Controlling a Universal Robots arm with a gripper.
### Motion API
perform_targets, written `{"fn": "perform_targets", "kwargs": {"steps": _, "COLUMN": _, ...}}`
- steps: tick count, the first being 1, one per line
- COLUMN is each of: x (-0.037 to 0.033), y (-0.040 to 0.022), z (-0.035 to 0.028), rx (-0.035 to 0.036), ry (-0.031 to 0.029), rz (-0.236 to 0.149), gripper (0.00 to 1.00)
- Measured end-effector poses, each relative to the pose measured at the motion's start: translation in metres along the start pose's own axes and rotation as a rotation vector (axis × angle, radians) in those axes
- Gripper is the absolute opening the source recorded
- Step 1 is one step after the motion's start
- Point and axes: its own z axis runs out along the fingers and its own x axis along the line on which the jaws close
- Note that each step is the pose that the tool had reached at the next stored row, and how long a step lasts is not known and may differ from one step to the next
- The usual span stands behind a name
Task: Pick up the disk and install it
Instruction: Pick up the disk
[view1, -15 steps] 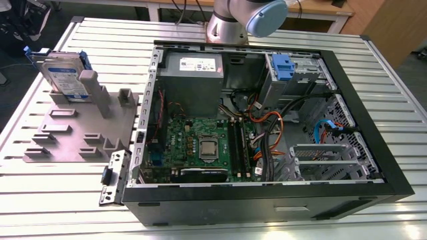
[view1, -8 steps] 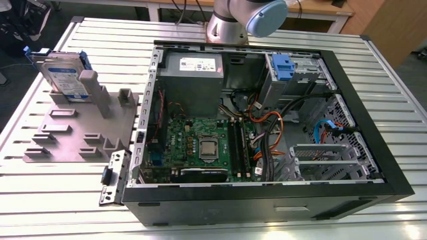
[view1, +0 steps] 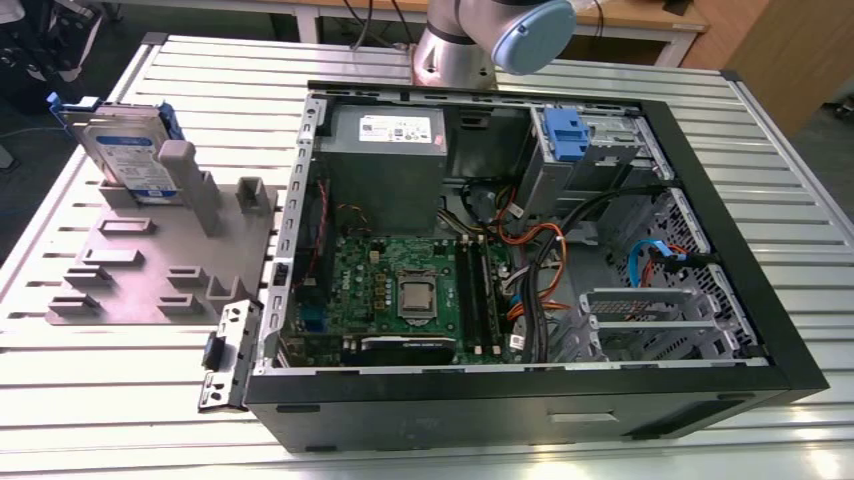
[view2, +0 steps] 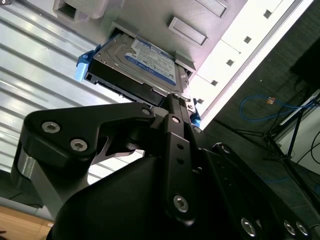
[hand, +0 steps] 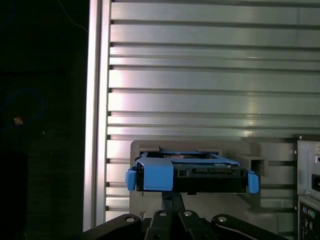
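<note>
Blue-framed and silver-grey, the disk (view1: 127, 155) stood on edge in a slot of the grey holder (view1: 147, 270) on the slatted aluminium table (view1: 134, 400), at the exterior view's left of the open computer case (view1: 534, 385), with nothing gripping it there. In both wrist views the black gripper (view2: 175, 100) pointed straight at the disk, whose thin end edge faced it, so the long axis seemed to run along the approach line. Whether the gripper was clenched or released could not be told; it appeared to carry nothing.
</note>
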Motion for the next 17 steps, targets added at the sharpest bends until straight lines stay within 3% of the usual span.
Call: {"fn": "perform_targets", "kwargs": {"steps": 17, "x": 0.0, "y": 0.0, "z": 0.0001, "rx": -0.0002, "ry": 0.0005, "rz": -0.016, "gripper": 0.11}}
